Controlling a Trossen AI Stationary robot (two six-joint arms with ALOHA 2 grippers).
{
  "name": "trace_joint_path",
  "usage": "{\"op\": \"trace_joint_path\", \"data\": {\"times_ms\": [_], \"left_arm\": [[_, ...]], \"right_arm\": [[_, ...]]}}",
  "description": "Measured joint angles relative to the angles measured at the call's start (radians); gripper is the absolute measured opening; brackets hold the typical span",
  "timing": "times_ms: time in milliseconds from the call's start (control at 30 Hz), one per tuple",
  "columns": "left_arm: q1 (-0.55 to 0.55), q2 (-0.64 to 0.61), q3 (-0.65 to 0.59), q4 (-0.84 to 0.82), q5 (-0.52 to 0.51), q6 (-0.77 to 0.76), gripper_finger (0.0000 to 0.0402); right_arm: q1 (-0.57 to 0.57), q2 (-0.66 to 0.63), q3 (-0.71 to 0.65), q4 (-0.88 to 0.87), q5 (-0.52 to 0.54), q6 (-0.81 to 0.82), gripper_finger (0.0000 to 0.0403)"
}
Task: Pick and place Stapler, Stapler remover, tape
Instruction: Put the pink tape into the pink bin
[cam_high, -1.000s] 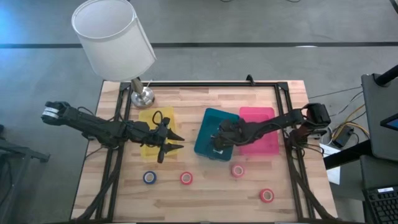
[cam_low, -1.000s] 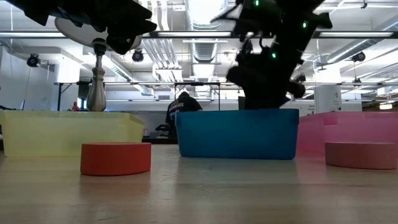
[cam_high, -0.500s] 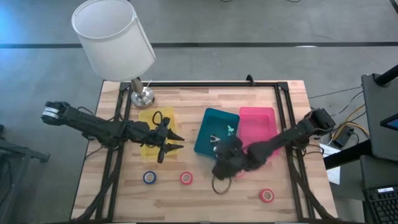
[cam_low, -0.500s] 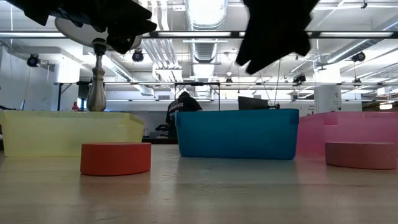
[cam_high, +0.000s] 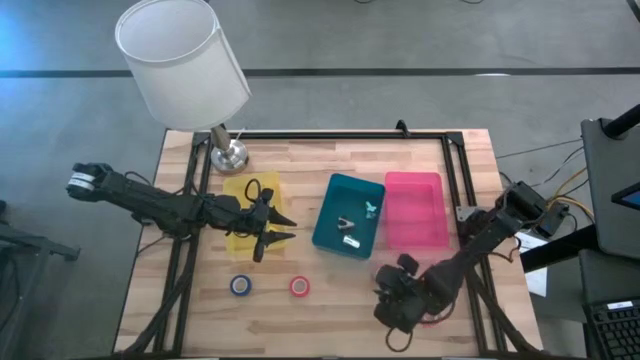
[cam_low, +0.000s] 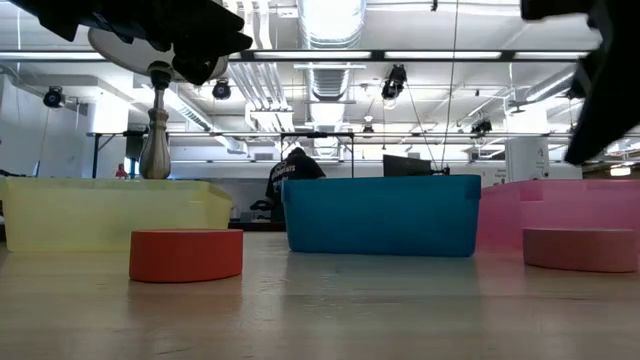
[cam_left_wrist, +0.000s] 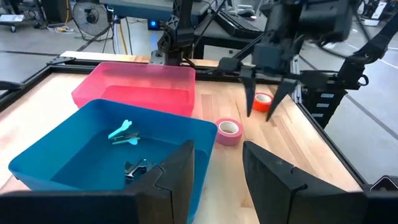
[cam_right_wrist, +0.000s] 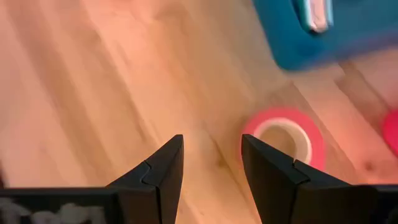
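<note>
Your right gripper hangs with fingers apart, holding nothing, over the near right part of the surface, close to a pink and a red tape roll. Your left gripper waits over the yellow tray, fingers parted and empty. Blue tape and red tape lie before that tray.
</note>
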Motion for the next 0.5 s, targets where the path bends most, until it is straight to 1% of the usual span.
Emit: {"op": "trace_joint_path", "data": {"times_ms": [67,167,333,400,500], "left_arm": [[0.000,0.000,0.000,0.000,0.000,0.001,0.0140],[0.000,0.000,0.000,0.000,0.000,0.002,0.0140],[0.000,0.000,0.000,0.000,0.000,0.002,0.0140],[0.000,0.000,0.000,0.000,0.000,0.001,0.0140],[0.000,0.000,0.000,0.000,0.000,0.001,0.0140]], "right_arm": [[0.005,0.000,-0.037,0.007,0.000,0.028,0.0157],[0.004,0.000,-0.092,0.017,-0.001,0.022,0.0157],[0.001,0.000,-0.172,0.131,-0.006,-0.064,0.0156],[-0.001,0.000,-0.196,0.181,-0.026,-0.107,0.0155],[-0.007,-0.002,-0.217,0.199,-0.045,-0.134,0.0156]]}}
